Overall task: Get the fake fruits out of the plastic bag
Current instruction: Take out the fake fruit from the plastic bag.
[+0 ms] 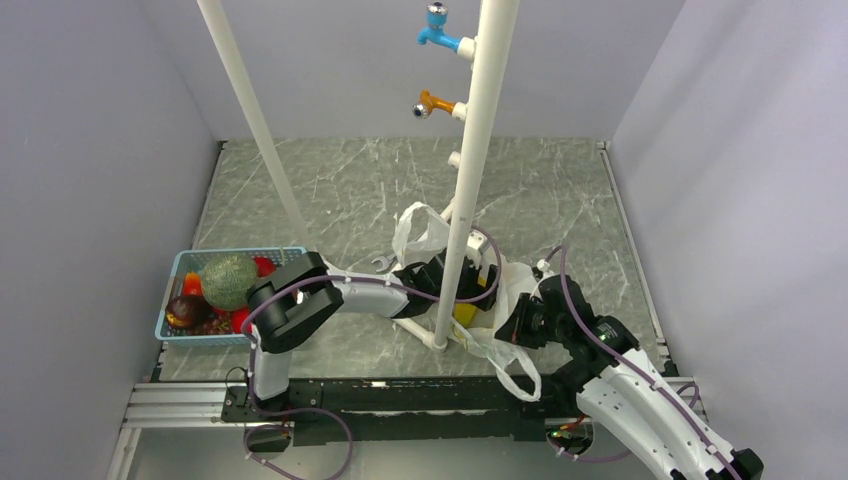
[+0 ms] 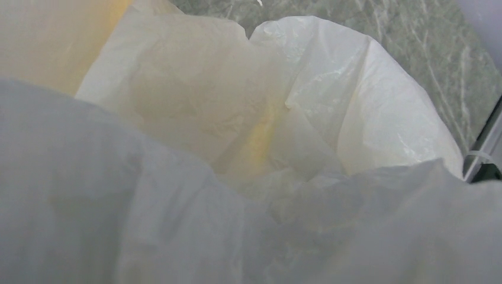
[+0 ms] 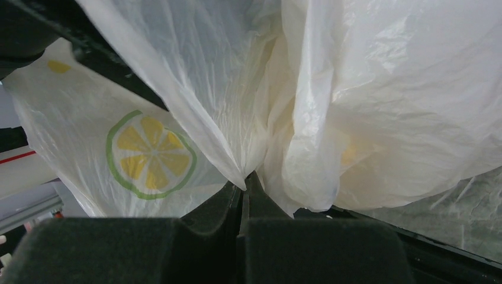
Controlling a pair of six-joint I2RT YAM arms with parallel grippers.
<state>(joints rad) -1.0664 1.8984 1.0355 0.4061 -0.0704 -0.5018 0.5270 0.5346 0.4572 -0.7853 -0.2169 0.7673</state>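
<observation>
At the left of the top view, a light-blue lattice basket [image 1: 172,290] sits on the marbled bench [image 1: 350,180]. It holds a green melon [image 1: 229,280], a dark round fruit [image 1: 187,311] and some red pieces [image 1: 263,265].

Just right of the basket, the left arm [image 1: 300,300] stretches toward the centre of the frame. The left gripper [image 1: 440,275] is pushed into the mouth of the plastic bag [image 1: 512,285], and the white pole [image 1: 470,170] crosses in front of it. A blue tap [image 1: 437,30] and an orange tap [image 1: 432,103] stick out of that pole near the top of the frame.

In the left wrist view, crumpled white film of the bag [image 2: 331,100] fills nearly the whole frame. No fingers show, so I cannot tell whether this gripper is spread or pressed together. A yellow shape [image 2: 257,142] glows through the plastic at the middle of that view. It also shows in the top view, low in the bag beside the pole [image 1: 466,310].

The bag lies on the bench at centre frame, between the two arms, with one loop handle raised at its upper left and another trailing at its lower right.

At the bag's right edge, the right gripper [image 1: 520,322] meets the plastic. In the right wrist view its fingers are pressed together [image 3: 244,188], pinching a gathered fold of the bag [image 3: 379,118] that hangs in pleats above them. A lemon-slice print [image 3: 151,155] shows on the film at the left.
</observation>
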